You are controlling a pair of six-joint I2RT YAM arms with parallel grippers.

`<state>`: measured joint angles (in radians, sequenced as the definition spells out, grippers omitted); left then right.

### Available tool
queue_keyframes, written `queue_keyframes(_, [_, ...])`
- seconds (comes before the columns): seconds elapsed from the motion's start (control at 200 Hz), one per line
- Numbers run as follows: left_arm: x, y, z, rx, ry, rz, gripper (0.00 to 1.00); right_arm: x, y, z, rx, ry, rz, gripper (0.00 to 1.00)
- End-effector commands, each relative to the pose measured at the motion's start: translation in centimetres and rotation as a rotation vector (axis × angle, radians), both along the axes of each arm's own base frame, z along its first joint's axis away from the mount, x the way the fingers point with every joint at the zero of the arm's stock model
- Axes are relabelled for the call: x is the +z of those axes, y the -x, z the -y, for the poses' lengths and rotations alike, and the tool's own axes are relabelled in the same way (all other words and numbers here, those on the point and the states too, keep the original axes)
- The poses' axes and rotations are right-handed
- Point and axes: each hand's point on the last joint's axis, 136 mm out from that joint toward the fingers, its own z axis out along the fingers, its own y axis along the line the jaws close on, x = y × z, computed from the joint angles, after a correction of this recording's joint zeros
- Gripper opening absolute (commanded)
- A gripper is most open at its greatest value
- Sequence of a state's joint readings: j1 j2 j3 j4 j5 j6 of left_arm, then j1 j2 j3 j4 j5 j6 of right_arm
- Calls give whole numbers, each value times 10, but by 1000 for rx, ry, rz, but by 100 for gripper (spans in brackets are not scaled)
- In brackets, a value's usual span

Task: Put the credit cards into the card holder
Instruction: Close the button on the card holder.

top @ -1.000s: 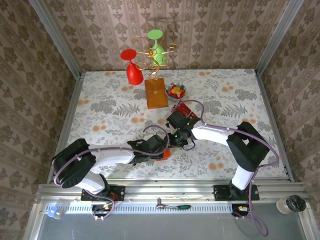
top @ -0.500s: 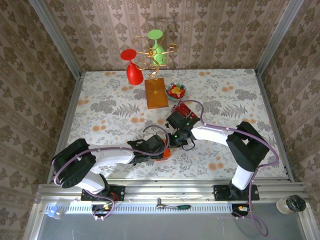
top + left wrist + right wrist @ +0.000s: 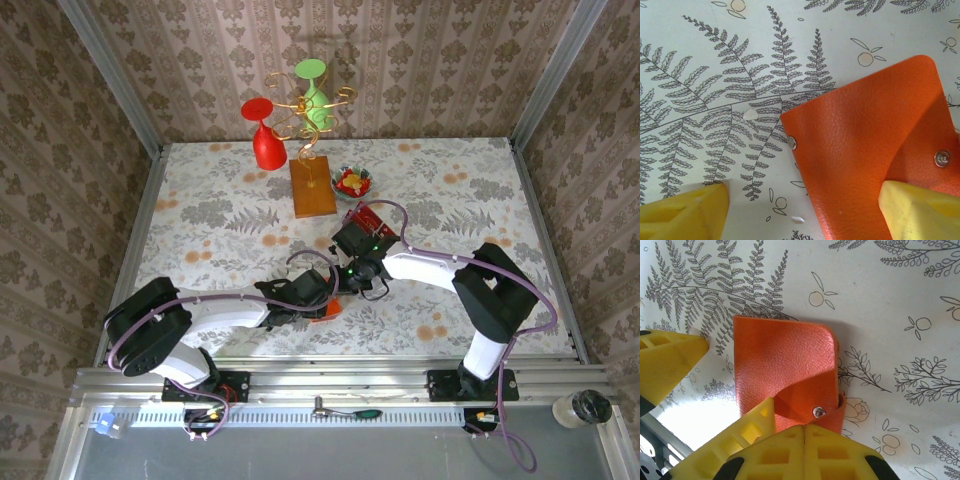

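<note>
The orange card holder lies on the fern-print tablecloth, its snap flap curled up off the body. My right gripper is shut, its yellow tips pinching the edge of that flap. My left gripper is open. One of its fingers rests on the card holder and the other stands on the cloth beside it. From above, both grippers meet over the card holder at mid-table. The red credit cards lie just behind the right wrist, partly covered by it.
A brown wooden block with a gold wire stand is at the back centre. A red glass and a green glass are beside it. A bowl of candies sits to the block's right. Walls enclose the table on three sides.
My right gripper's jaws have closed onto the flap of the card holder. Both arms have stayed almost where they were.
</note>
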<state>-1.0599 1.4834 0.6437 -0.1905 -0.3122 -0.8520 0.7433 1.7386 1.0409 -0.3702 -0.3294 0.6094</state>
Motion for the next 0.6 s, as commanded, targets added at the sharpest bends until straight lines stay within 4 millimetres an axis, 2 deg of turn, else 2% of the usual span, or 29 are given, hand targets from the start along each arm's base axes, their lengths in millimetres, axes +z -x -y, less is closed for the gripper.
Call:
queue_keyframes(0.0, [-24, 12, -22, -23, -107, -50, 81, 2, -5, -16, -4, -59, -18, 0])
queue_keyframes(0.25, [-24, 12, -21, -23, -104, -48, 81, -13, 0, -16, -21, -65, -54, 0])
queue_keyframes(0.44, [-23, 12, -19, -25, -99, -47, 81, -28, 5, -8, -37, -40, -73, 0])
queue_keyframes(0.595, [-12, 10, -15, -26, -74, -30, 81, -45, 11, 3, -50, 2, -89, 0])
